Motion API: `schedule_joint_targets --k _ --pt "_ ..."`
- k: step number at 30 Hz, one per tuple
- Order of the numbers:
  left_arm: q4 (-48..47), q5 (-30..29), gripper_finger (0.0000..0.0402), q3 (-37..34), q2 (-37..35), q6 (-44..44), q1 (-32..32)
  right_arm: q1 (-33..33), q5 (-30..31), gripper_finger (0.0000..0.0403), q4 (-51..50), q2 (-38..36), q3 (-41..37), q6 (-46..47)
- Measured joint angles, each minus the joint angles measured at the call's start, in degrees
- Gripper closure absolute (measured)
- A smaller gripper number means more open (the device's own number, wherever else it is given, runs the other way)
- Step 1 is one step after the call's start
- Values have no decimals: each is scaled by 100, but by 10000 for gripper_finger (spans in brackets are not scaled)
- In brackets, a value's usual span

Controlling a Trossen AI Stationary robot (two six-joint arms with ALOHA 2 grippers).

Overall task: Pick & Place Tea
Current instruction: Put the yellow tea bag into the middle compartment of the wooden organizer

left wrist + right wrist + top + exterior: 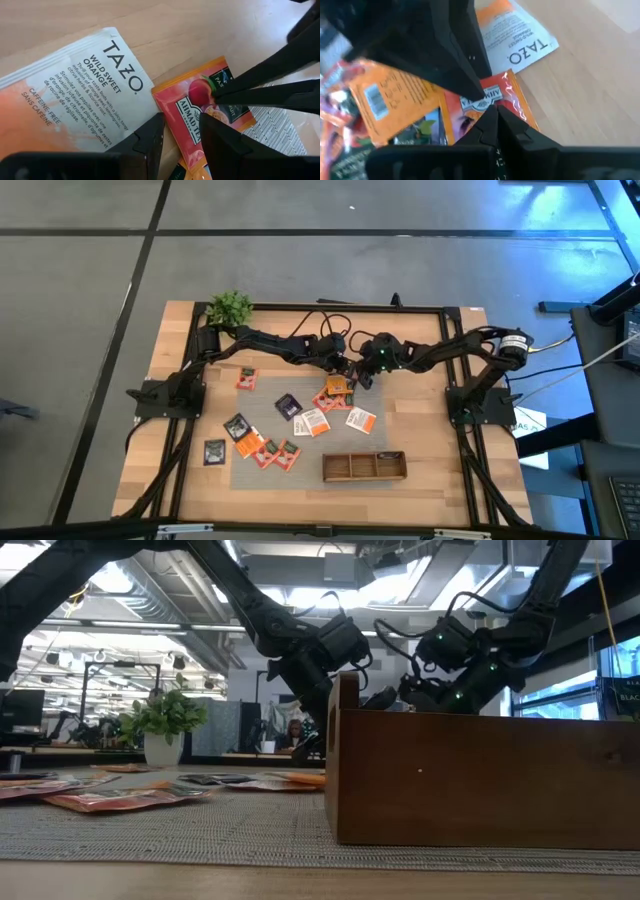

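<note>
**newbie_arm:** At the back edge of the mat, where exactly were your grippers?

**me:** Over the far end of the grey mat (300, 425), both of them nose to nose above the little pile of sachets there. My left gripper (180, 135) was down low with its fingers parted a bit, straddling the corner of an orange Ahmad sachet (200, 120). Couldn't tell whether the pads were actually pinching it or just beside it. The white Tazo sachet (85, 95) lay right next to it, its edge tucked against the orange one, mostly on bare wood.

**newbie_arm:** And the right one?

**me:** My right gripper (492, 117) had its fingers pressed together, tips moving above that same orange sachet. Nothing was held between them as far as I could see.

**newbie_arm:** Rest of the tea?

**me:** Scattered flat over the mat: a dark sachet (288, 406) in the middle, white-and-orange ones (360, 420) just right of it, red ones (275, 453) near the front, one dark one (214, 451) off the mat to the left. The wooden tray (364, 467) sat at the front edge, and I couldn't make out any tea in its compartments.

**newbie_arm:** Anything hard to see?

**me:** Yeah, from table height the tray wall blocked the pile, and my left arm covered half the right wrist view.
</note>
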Motion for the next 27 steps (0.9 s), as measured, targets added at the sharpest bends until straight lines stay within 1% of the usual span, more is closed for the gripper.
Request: schedule_joint_targets --k 2,5,9,12,17,20,23,27 --pt "-5 2 279 0 0 -22 2 0 -228 392 -79 -124 1 343" --pt "-23 3 279 0 0 -20 2 0 -747 392 -141 -375 2 690" --pt "-31 -3 279 -4 0 -19 -9 -55 -898 381 -223 -635 5 1281" --pt "-31 -1 279 -5 0 -18 -9 -200 -1055 349 -426 -733 7 1779" --pt "-25 3 279 -7 0 -18 -9 -349 -1117 265 -1045 -742 5 2310" --pt "-15 3 279 -9 0 -19 -9 -361 -1119 226 -1313 -740 3 2569" --pt "-11 5 279 -11 0 -18 -9 -330 -1095 201 -1441 -740 3 2788" --pt "-7 5 279 -11 0 -18 -9 -251 -597 189 -1565 -734 3 3142"
